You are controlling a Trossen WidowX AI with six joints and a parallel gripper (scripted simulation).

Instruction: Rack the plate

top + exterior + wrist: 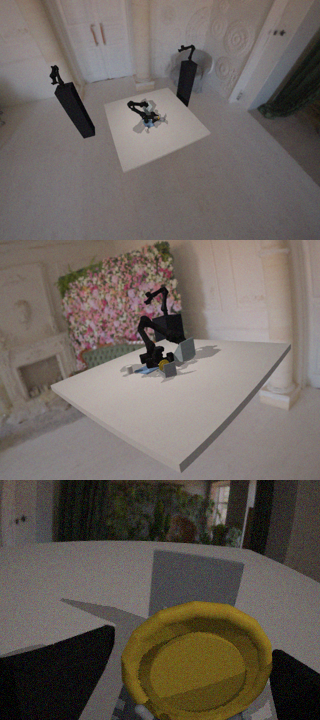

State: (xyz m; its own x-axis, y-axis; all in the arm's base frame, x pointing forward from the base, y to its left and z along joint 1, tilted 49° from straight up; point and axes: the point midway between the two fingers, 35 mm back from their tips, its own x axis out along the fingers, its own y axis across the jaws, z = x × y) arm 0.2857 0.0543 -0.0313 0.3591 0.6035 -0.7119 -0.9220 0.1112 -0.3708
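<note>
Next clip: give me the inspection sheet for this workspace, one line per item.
Surface: pale square table, shadows around the arm.
Job's things: yellow plate upright in the grey rack, its lower edge down among the rails.
Clutter: small white cup; blue flat sheet by the arm; grey slanted block behind the rack.
Pincer: pincer open, fingers either side of the plate, gaps visible on both sides.
Cables: nothing seen.
Surroundings: flower wall, fireplace, two black pillars carrying small arms.
</note>
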